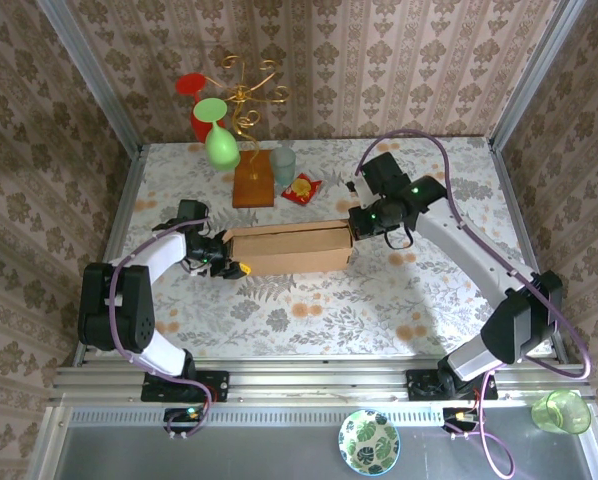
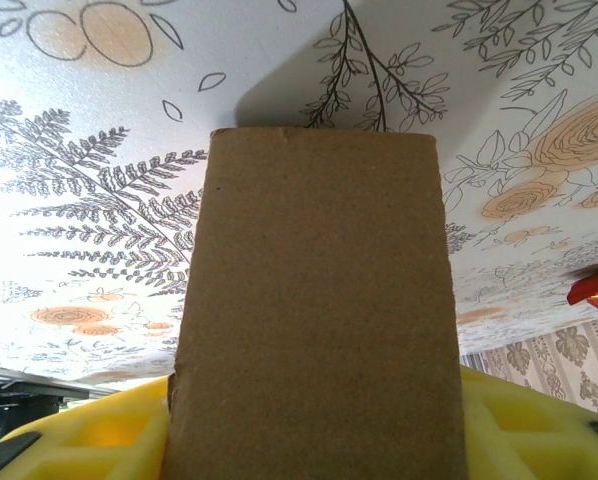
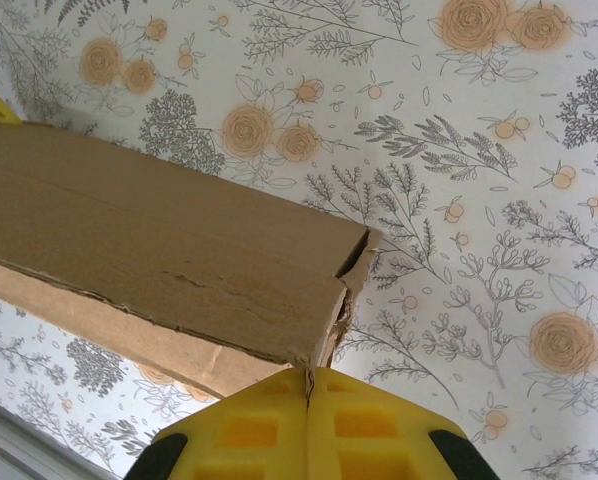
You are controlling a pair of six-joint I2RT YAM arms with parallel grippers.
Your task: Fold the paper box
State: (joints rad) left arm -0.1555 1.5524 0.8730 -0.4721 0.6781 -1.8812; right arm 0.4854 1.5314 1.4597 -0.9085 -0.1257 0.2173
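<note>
Left gripper [image 1: 225,262], seen from above, stands at the left end of the paper box [image 1: 289,248]; the right gripper [image 1: 360,224] meets its right end. The box lies at the middle of the table [image 1: 429,290], long axis left to right between the arms, each equally near. Left wrist view: yellow pads [image 2: 89,440] half-spread, pressed against either side of the cardboard end. Right wrist view: jaws fully closed, box corner touching their tips; whether a flap is pinched cannot be told.
</note>
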